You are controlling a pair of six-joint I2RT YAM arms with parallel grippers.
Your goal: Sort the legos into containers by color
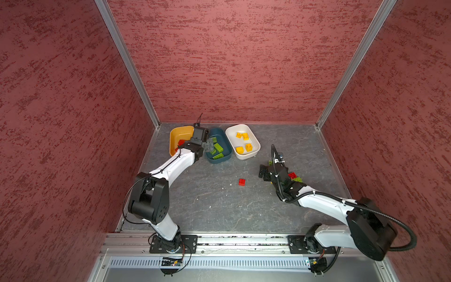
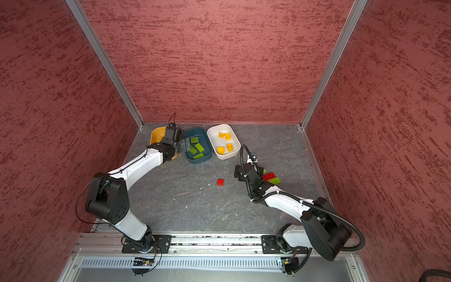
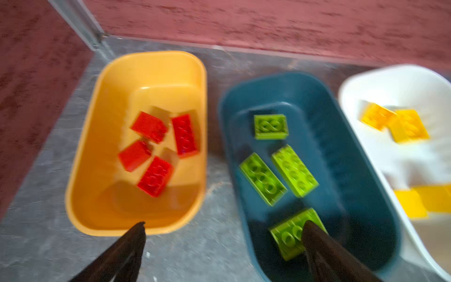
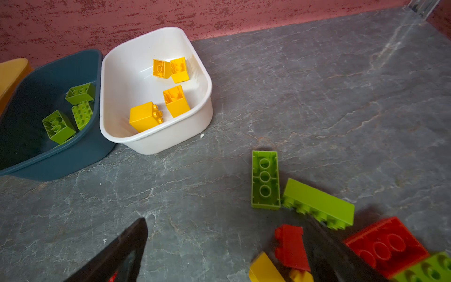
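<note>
Nearest the lens in the left wrist view, the left pincer (image 3: 224, 222) has its two black fingers (image 3: 127, 249) spread wide with nothing between them. One tip hangs over a lime green oblong brick (image 3: 288, 236) in the dark teal plastic tub (image 3: 341, 151); contact is too blurred to judge.

The right pincer (image 4: 227, 219) gapes just as wide, holding nothing, above the bench (image 1: 207, 200), with one finger over a loose heap. In it an upturned lime oblong brick (image 4: 265, 180) lies hollow side up. A second lime oblong brick (image 4: 319, 202) lies on its side just beside it, its long axis angled across the first. A red oblong brick (image 4: 388, 246) and a yellow brick (image 4: 264, 268) lie nearby. A lone red brick (image 1: 242, 182) sits well apart.

Three tubs line the back wall, their long axes running roughly from wall to robot. The mustard yellow plastic tub (image 3: 97, 117) holds four red bricks, the teal four lime, the white plastic tub (image 4: 158, 144) four yellow. The bench is grey and veined like stone; the walls (image 1: 219, 61) are mottled red.
</note>
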